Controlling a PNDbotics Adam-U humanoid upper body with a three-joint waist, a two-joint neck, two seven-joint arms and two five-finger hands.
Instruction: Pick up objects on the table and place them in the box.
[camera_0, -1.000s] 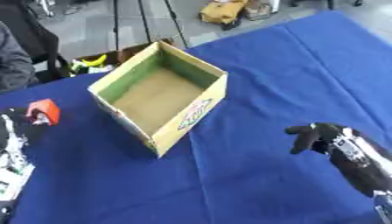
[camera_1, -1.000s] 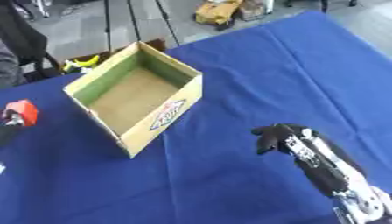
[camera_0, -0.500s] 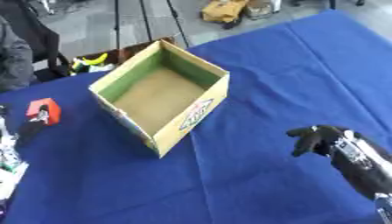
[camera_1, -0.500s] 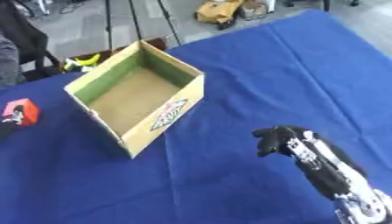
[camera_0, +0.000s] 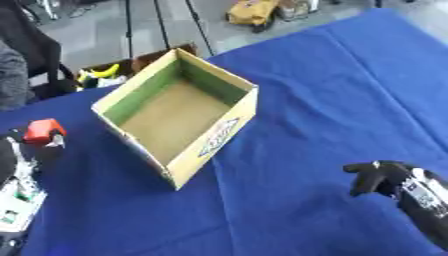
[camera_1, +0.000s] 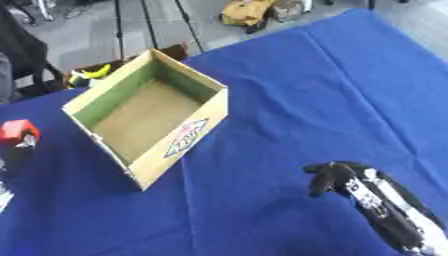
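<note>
Red object (camera_0: 43, 131) at far-left edge of blue table (camera_0: 350, 80), held at tips of left hand (camera_0: 26, 150); fingers appear pinched on it, detail blurred. Cardboard box (camera_0: 179, 117), green-lined inside, sits open just right of it, centre-left, nothing visible inside. Right hand (camera_1: 332, 177) near-right, above cloth, well apart from box, fingers curled, holding nothing.

Both eyes sit up in the head, looking steeply down and forward across the blue-clothed desk (camera_0: 332, 80) to the grey floor at the far edge. Pretty much the same shot twice: the open tan cardboard box with green inner walls (camera_0: 179, 117) just sits a bit further left in the right eye view.
</note>
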